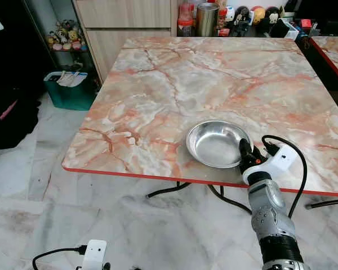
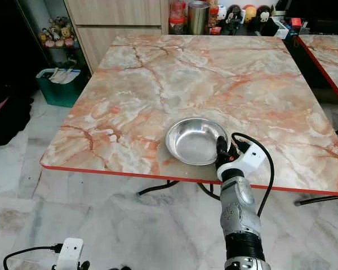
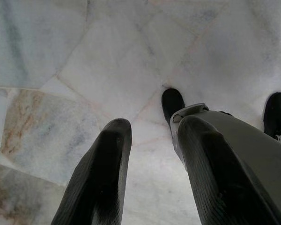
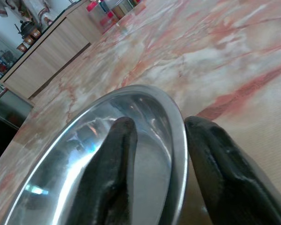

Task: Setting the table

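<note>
A shiny steel bowl [image 1: 217, 143] sits on the pink marble table [image 1: 158, 84], close to its near red edge. My right gripper [image 1: 245, 149] reaches over that edge to the bowl's near right rim. In the right wrist view the right gripper [image 4: 160, 123] straddles the bowl's rim [image 4: 178, 140], one finger inside the bowl and one outside. The fingers stand apart and do not pinch it. My left arm hangs low by the floor, and its gripper [image 3: 154, 124] is open above the marble tiles.
Jars, a steel canister [image 1: 207, 19] and small figures crowd the table's far edge. A second marble table [image 1: 332, 50] stands at the right. A green bin [image 1: 70, 90] sits on the floor at the left beside a wooden cabinet [image 1: 124, 34]. Black table legs [image 1: 169, 191] show under the near edge.
</note>
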You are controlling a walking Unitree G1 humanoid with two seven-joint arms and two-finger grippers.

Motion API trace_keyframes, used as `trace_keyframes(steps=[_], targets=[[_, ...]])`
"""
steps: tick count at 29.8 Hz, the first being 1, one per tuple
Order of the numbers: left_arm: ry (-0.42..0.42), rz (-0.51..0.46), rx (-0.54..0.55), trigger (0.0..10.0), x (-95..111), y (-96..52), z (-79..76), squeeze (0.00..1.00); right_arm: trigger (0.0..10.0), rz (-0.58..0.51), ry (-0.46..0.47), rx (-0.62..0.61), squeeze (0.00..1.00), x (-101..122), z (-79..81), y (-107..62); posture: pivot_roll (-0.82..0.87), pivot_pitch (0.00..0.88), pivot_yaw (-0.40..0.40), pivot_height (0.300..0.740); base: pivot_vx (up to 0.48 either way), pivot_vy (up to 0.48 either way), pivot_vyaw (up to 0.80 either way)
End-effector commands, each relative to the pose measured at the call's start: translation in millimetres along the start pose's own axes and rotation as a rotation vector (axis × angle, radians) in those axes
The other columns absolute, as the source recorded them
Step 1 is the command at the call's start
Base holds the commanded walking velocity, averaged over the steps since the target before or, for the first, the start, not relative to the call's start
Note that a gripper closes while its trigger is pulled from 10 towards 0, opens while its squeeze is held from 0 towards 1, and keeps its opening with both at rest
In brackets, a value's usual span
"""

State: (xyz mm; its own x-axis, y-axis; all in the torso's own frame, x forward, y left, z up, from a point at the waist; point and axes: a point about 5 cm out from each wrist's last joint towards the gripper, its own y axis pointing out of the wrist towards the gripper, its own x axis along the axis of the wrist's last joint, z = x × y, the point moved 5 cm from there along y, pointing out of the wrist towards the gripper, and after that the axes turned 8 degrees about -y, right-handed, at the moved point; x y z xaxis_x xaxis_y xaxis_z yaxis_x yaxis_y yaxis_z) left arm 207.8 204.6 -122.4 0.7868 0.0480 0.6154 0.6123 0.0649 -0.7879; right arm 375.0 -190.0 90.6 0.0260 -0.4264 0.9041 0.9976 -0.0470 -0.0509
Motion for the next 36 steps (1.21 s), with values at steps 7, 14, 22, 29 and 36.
trace_keyframes(steps=[7, 14, 22, 29, 36], targets=[[-0.005, 0.016, 0.003, 10.0, -5, -1.0, 3.2, 0.0, 10.0, 0.001, 0.006, -0.011, 0.99, -2, 0.5, -0.1, 0.01, 0.136, 0.036, 0.74, 0.0, 0.0, 0.0], [-0.012, -0.003, 0.009, 10.0, -1, -1.0, 4.9, 0.0, 10.0, -0.012, 0.003, -0.017, 0.98, 2, -1.4, -1.0, 0.02, 0.14, 0.033, 0.74, 0.0, 0.0, 0.0], [-0.027, -0.019, 0.009, 10.0, 1, -1.1, 5.7, 0.0, 10.0, -0.093, -0.103, -0.064, 0.0, 26, -8.4, -3.6, 0.02, 0.142, 0.033, 0.74, 0.0, 0.0, 0.0], [-0.035, -0.035, 0.007, 10.0, 3, -0.8, 2.8, 0.0, 10.0, -0.211, -0.551, -0.027, 0.0, 48, 6.3, -4.7, 0.01, 0.147, 0.029, 0.74, 0.0, 0.0, 0.0], [-0.048, -0.062, -0.007, 10.0, 9, 0.2, -6.1, 0.0, 10.0, -0.273, -0.608, 0.011, 0.0, 59, 24.2, -3.3, 0.01, 0.139, 0.02, 0.74, 0.0, 0.0, 0.0]])
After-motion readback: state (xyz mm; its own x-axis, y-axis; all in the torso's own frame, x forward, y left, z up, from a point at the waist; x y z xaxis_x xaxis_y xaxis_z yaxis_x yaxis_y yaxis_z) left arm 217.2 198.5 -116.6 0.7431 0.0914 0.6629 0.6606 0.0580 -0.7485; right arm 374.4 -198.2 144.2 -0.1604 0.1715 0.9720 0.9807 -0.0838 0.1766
